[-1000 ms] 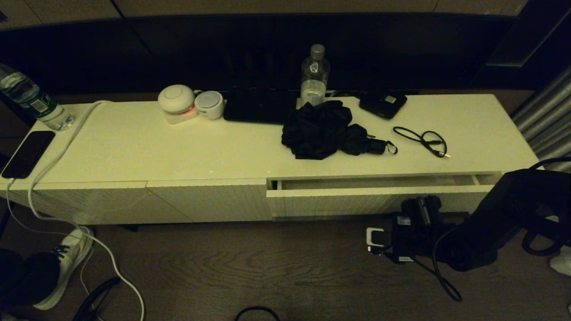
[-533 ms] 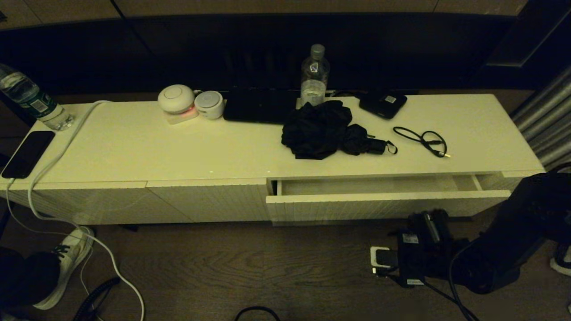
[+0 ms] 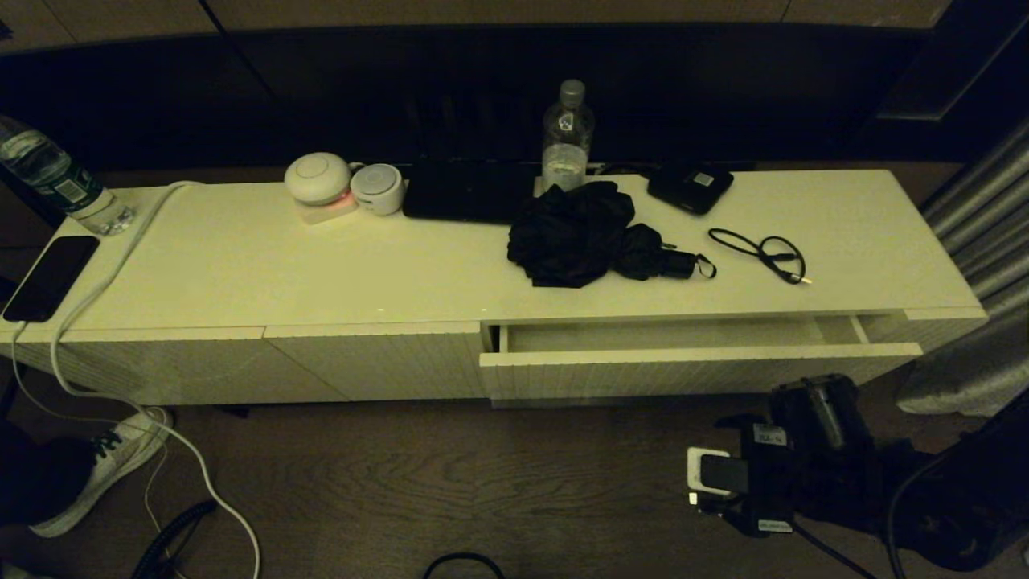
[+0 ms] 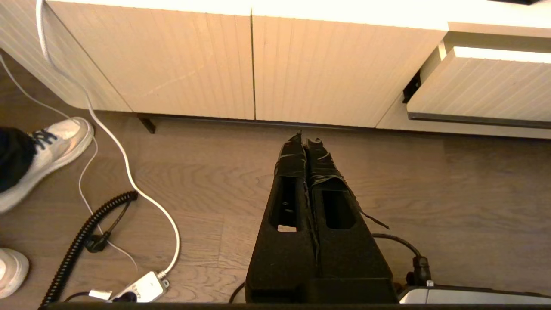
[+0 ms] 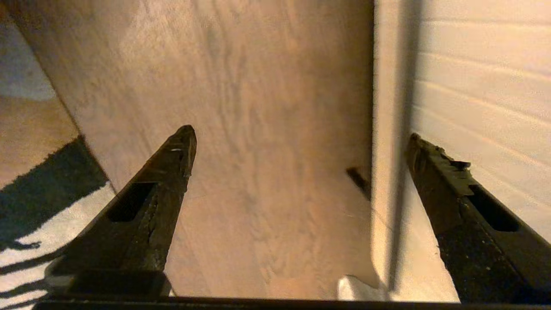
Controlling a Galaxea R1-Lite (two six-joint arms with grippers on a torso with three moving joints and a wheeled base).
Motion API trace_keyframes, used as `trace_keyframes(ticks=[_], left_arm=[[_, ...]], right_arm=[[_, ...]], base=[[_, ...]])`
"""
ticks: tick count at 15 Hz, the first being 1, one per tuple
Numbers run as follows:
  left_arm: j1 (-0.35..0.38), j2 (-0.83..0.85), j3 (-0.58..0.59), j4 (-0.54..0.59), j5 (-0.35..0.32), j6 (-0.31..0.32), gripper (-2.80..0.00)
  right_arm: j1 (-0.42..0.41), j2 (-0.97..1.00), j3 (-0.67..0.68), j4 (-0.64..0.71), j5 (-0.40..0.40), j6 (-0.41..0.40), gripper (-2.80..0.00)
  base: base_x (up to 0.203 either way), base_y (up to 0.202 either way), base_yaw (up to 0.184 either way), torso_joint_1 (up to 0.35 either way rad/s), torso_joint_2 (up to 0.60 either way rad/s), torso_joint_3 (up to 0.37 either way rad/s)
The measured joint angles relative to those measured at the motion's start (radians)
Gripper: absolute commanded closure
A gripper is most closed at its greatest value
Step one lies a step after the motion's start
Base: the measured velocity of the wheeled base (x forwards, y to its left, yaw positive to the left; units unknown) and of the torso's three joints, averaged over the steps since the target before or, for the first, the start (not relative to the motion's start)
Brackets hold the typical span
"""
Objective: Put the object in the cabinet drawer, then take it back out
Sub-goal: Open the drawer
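The right gripper (image 5: 301, 135) hangs low over the wooden plank floor (image 5: 267, 129) in front of the cabinet, its two dark tapered fingers (image 5: 172, 155) spread wide with nothing between them; in the right wrist view the ribbed white front of the cabinet drawer (image 5: 482, 86) lies just beside one finger, apart from it. In the head view the right arm's black wrist (image 3: 804, 458) sits below the drawer's right half, clear of it. The cabinet drawer (image 3: 691, 366) stands pulled partly out of the long white low cabinet (image 3: 321, 265), showing a strip of plain white inside. On the cabinet top above the drawer lie a crumpled black folding umbrella (image 3: 591, 233) and, to its right, a thin looped black cable (image 3: 764, 253); a clear plastic water bottle (image 3: 567, 137) stands behind the umbrella. The left gripper (image 4: 306, 140) hovers over the floor before the closed ribbed panels (image 4: 172, 64), its taped black fingers pressed together, empty.
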Motion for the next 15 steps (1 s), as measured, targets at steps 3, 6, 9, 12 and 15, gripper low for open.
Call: trace_keyframes(ticks=[3,6,9,12,15], left_arm=[[0.0,0.0,0.0,0.0,-0.001,0.001,0.0],[0.0,0.0,0.0,0.0,0.0,0.0,0.0],[0.0,0.0,0.0,0.0,-0.001,0.001,0.0],[0.0,0.0,0.0,0.0,0.0,0.001,0.0],[0.0,0.0,0.0,0.0,0.0,0.0,0.0]], right_arm=[[0.026,-0.169,0.01,0.115,-0.004,0.01,0.0],[0.047,-0.285,-0.066,0.216,-0.045,0.012,0.0],[0.055,-0.335,-0.179,0.347,-0.126,0.009,0.0],[0.056,-0.322,-0.25,0.363,-0.14,0.008,0.0],[0.055,-0.28,-0.301,0.351,-0.143,0.009,0.0]], base=[[0.0,0.0,0.0,0.0,0.0,0.0],[0.0,0.0,0.0,0.0,0.0,0.0],[0.0,0.0,0.0,0.0,0.0,0.0],[0.0,0.0,0.0,0.0,0.0,0.0],[0.0,0.0,0.0,0.0,0.0,0.0]])
